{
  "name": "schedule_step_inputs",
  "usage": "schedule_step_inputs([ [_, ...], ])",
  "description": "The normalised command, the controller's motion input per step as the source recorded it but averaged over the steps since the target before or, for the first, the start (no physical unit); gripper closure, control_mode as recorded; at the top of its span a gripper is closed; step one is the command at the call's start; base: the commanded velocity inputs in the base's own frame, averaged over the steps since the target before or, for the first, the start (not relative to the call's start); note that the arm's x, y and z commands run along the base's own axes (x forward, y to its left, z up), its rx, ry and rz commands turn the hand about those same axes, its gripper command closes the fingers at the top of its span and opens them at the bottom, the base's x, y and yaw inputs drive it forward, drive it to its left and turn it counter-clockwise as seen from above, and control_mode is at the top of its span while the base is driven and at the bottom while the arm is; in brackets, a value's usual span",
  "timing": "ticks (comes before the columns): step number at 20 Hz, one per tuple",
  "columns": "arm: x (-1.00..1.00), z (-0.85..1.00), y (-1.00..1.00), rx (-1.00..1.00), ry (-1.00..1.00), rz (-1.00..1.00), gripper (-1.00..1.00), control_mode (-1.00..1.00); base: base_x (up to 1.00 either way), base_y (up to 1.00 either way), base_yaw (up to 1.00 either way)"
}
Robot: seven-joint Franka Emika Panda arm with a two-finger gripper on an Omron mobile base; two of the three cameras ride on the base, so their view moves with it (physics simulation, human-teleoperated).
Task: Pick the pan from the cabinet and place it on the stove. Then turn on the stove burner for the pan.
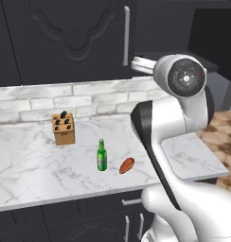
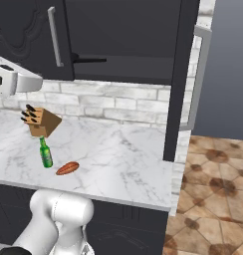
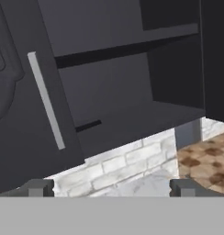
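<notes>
1. Two fingertips of the gripper stand wide apart, holding nothing, facing the cabinet.
2. One cabinet door is swung open; a thin black handle of the pan pokes from the shelf.
3. On the marble counter: knife block, green bottle, reddish-brown vegetable.

The arm is glossy white with smooth rounded links and dark grey bands at the joints. A round dark cap with small red marks sits on one joint. The finger tips are small dark grey blocks
</notes>
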Motion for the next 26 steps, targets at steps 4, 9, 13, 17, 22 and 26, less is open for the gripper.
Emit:
schedule_step_inputs([
  [4, 0.32, 0.14, 0.01, -0.07, -0.08, 0.09, -1.0, -1.0, 0.0, 0.0, 0.0],
  [9, 0.31, 0.01, 0.08, -0.09, -0.2, 0.09, -1.0, -1.0, 0.0, 0.0, 0.0],
  [13, 0.17, 0.0, 0.05, -0.04, -0.23, 0.06, -1.0, -1.0, 0.0, 0.0, 0.0],
  [17, 0.28, 0.02, 0.04, 0.0, -0.14, 0.01, -1.0, -1.0, 0.0, 0.0, 0.0],
  [22, 0.39, 0.09, 0.09, 0.0, -0.08, 0.02, -1.0, -1.0, 0.0, 0.0, 0.0],
  [26, 0.45, 0.07, 0.22, -0.03, -0.07, 0.01, -1.0, -1.0, 0.0, 0.0, 0.0],
])
